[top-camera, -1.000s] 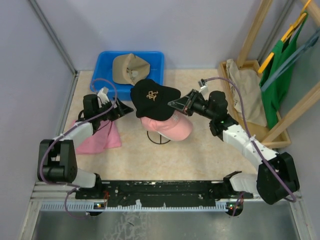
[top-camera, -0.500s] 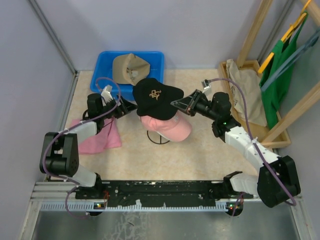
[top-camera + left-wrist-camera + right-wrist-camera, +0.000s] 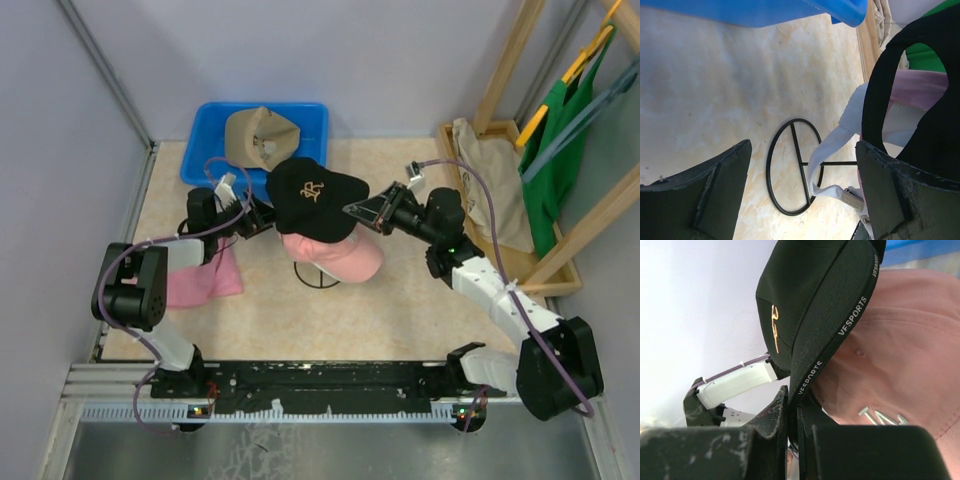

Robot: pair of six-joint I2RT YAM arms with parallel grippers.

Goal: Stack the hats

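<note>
A black cap (image 3: 310, 195) with a gold logo sits tilted over a pink cap (image 3: 340, 258) on a wire stand (image 3: 318, 279). My right gripper (image 3: 360, 212) is shut on the black cap's edge (image 3: 810, 305), just above the pink cap (image 3: 900, 355). My left gripper (image 3: 262, 218) is open at the black cap's rear; in the left wrist view its jaws (image 3: 800, 192) stand wide apart, with the black cap's back opening (image 3: 875, 100) by the right finger. A white strap (image 3: 827, 150) hangs beneath the pink fabric. A tan cap (image 3: 258, 135) lies in the blue bin (image 3: 200, 150).
A flat pink cloth (image 3: 195, 280) lies under the left arm. A wooden rack (image 3: 505, 75) at the right holds a beige garment (image 3: 490, 185) and green bags (image 3: 560, 140). Grey walls close off the left and back.
My left gripper has moved right, up to the black cap's rear edge. The black cap has shifted slightly right over the pink cap, still in my right gripper.
</note>
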